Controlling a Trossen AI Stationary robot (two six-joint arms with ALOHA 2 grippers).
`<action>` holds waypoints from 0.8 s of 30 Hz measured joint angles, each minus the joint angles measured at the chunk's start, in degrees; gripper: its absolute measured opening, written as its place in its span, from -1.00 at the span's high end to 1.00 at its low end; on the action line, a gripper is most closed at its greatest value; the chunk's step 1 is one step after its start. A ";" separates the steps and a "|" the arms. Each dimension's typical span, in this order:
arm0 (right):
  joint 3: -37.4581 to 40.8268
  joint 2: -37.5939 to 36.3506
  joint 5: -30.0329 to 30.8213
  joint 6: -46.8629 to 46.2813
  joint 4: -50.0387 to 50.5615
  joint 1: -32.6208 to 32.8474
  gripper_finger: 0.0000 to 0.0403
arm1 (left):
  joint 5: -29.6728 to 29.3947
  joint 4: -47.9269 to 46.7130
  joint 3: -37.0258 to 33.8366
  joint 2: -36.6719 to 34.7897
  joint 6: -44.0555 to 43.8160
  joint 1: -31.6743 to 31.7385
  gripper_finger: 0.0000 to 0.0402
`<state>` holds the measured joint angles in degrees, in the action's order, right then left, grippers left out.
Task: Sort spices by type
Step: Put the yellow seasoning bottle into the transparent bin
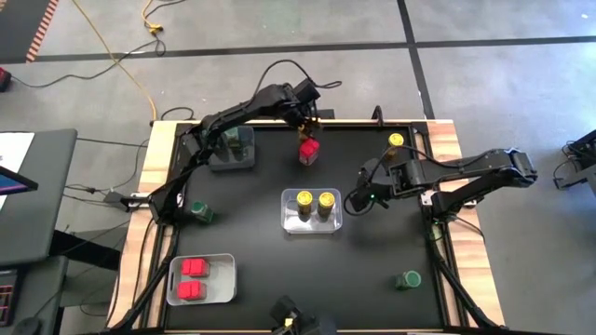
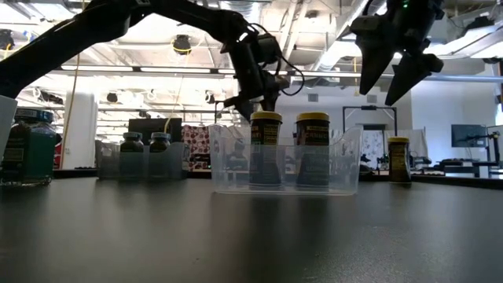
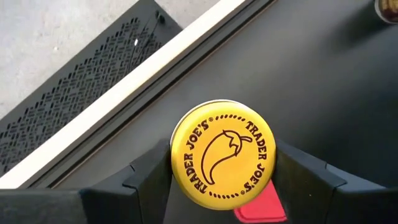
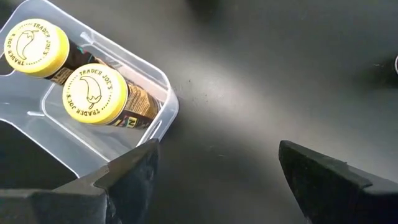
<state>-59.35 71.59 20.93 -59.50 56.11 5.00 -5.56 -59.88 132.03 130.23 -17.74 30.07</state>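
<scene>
My left hand (image 3: 224, 186) grips a yellow-lidded jar (image 3: 222, 154), fingers closed on its sides, held above the desk (image 1: 251, 279) in the upper middle of the high view. A red-topped jar (image 1: 308, 150) sits just below it there. My right hand (image 4: 214, 180) hangs open, empty, right of the clear bin (image 1: 291, 223) at the frame's centre, which holds two yellow-lidded jars. I judge the step to be carrying this jar to that bin. The next move calls for travel toward centre frame, then lowering into the free space beside the pair without knocking them. One more yellow-lidded jar (image 1: 396, 140) stands upper right.
</scene>
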 joint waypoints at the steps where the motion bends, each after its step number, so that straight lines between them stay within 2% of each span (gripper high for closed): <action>1: 0.00 0.00 0.01 -0.08 0.01 0.19 -0.77 | 0.00 -0.23 0.51 0.00 0.00 -0.11 -0.17; 9: 2.19 0.00 -1.07 -5.98 0.01 2.62 -0.77 | -0.10 -1.50 2.99 -0.13 1.01 -1.85 -0.17; 16: 6.64 -0.29 -1.49 -14.08 -0.29 5.96 -0.77 | -2.76 -4.06 2.97 -1.04 0.94 -2.28 -0.17; 24: 7.34 -0.46 -1.46 -14.67 -2.96 8.38 -0.77 | -7.13 -5.07 2.97 -3.63 0.74 -2.26 -0.17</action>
<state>-52.01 71.13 19.46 -74.17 53.15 13.38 -12.69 -64.96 135.00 126.60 -16.99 27.81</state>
